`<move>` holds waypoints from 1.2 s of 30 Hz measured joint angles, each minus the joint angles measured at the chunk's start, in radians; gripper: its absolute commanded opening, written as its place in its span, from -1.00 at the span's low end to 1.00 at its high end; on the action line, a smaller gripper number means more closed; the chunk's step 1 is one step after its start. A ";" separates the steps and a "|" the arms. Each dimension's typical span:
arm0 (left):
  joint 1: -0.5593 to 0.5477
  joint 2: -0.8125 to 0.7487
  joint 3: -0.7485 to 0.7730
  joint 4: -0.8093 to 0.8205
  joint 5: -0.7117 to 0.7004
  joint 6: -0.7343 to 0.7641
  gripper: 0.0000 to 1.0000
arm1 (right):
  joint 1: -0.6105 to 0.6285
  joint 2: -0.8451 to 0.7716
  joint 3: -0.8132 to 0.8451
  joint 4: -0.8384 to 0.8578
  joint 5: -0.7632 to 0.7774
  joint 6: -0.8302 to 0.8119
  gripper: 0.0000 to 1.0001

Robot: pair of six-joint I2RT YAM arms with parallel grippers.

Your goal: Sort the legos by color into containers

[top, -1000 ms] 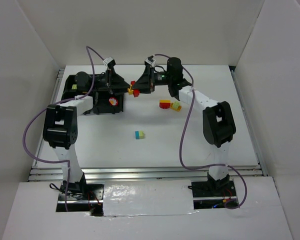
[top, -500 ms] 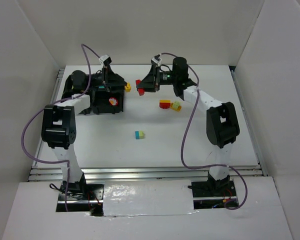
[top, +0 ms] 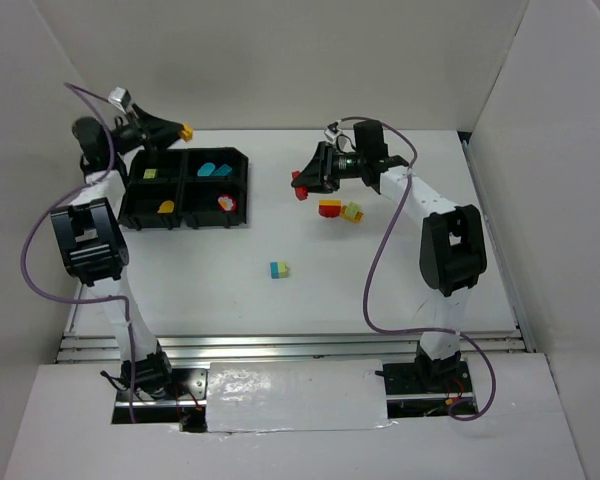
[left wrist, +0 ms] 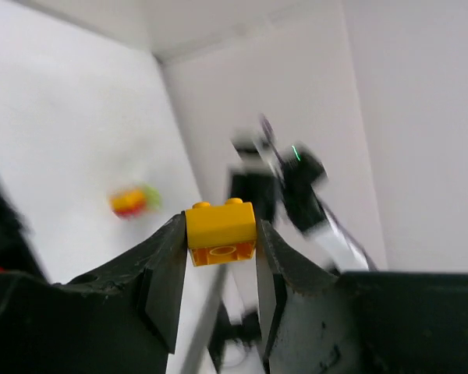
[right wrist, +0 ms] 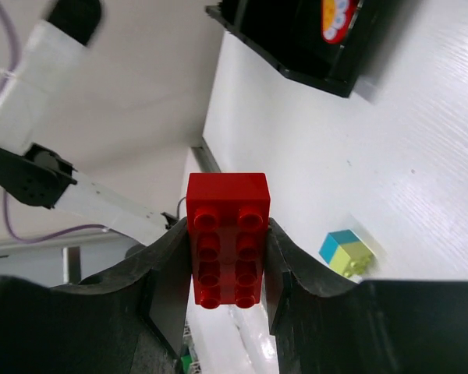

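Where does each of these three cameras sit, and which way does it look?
Top: high behind the arms, looking down at the table and tray; left arm and right arm show whole.
Left wrist: on the left arm, looking along its jaws, shut on a yellow brick.
Right wrist: on the right arm, looking along its jaws, shut on a red brick.
Shared: top and right wrist both show the tray and the teal-and-green brick.

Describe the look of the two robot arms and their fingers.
Both the left arm and right arm have white tubular links joined by bulky black joint housings. A purple cable loops loosely along each. The fingers are matte black, curved and tapering.
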 measured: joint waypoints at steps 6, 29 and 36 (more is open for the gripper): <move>0.041 0.101 0.554 -0.970 -0.336 0.687 -1.00 | 0.002 -0.044 0.024 -0.153 0.085 -0.107 -1.00; -0.033 -0.012 0.498 -1.833 -1.274 1.207 -1.00 | -0.005 -0.109 0.045 -0.396 0.218 -0.255 -1.00; -0.096 -0.028 0.511 -1.936 -1.329 1.194 -1.00 | -0.079 -0.145 -0.013 -0.396 0.223 -0.260 -1.00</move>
